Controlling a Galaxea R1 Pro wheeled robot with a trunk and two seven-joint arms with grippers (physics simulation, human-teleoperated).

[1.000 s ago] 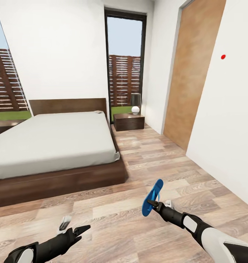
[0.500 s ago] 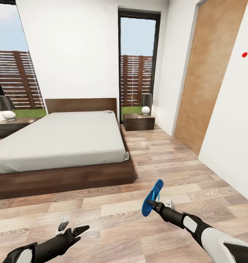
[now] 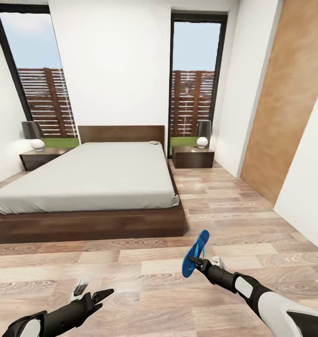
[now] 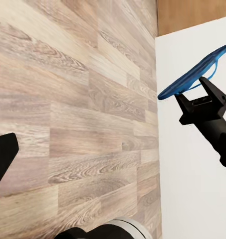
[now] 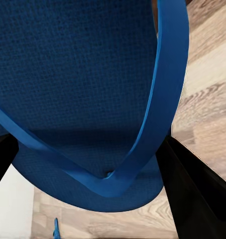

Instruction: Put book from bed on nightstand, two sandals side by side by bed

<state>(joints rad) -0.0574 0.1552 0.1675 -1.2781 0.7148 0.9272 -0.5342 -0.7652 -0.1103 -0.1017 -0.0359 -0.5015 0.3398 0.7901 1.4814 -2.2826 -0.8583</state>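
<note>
Robot stands on the wood floor (image 3: 145,269) at the foot of the bed (image 3: 91,180), facing the headboard. Right gripper (image 3: 194,260) pinches 1 blue sandal (image 3: 195,253) across its width; the sole stands nearly on edge, held well clear of the floor. In the right wrist view the strap (image 5: 165,94) runs between the 2 dark fingers (image 5: 197,191) with the sole right against the lens. Left wrist view confirms the same hold from the side: sandal (image 4: 195,72) tilted above the right gripper (image 4: 201,97). Left gripper (image 3: 90,291) hangs low over the floor, fingers spread, holding nothing. A small blue shape (image 5: 56,228) lies on the floor far off in the right wrist view; possibly the 2nd sandal, too small to tell. A small flat object (image 3: 154,142) lies at the head corner of the mattress nearest the right-hand nightstand (image 3: 193,157); probably the book, lettering unreadable from here. Each nightstand carries a lamp (image 3: 203,132); the left-hand nightstand (image 3: 39,158) sits beside the other side of the bed. Status, as judged: 1 sandal picked up, not yet set down. Left to do: place this sandal by the bed, bring the other alongside it, and move the book onto a nightstand. Task looks to be in its early part.
</note>
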